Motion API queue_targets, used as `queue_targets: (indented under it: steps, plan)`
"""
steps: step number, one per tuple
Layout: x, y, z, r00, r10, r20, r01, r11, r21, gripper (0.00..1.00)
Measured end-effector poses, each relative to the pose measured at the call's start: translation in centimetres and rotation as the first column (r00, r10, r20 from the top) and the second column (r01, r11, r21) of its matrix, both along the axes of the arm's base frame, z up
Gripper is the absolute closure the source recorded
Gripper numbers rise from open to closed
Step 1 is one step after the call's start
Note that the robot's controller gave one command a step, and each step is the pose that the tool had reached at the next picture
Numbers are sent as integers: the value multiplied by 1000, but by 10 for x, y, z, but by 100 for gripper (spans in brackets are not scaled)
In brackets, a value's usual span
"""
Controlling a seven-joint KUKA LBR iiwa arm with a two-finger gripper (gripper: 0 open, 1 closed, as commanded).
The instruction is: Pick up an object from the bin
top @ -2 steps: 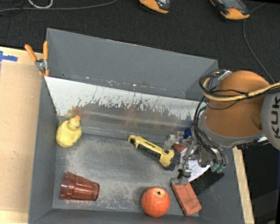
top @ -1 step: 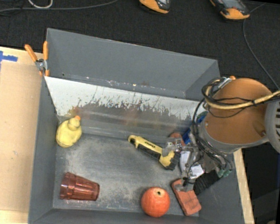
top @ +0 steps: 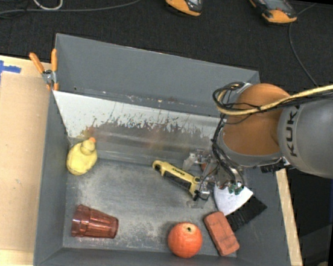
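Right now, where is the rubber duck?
The rubber duck sits at the camera view's left in the bin, near its back wall, beyond the toppled red cup.

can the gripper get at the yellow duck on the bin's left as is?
Probably yes: the duck sits alone by the back wall, bare floor between it and the gripper, which is at the yellow-black tool.
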State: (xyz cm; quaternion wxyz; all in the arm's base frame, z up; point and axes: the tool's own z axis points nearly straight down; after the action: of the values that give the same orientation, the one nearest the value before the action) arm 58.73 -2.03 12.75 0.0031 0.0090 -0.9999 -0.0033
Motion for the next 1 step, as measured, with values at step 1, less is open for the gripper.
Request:
queue_targets:
  steps: [1]
  plan:
    - [5,-16,-3,1000,-13,-5,13,1000,-1,0]
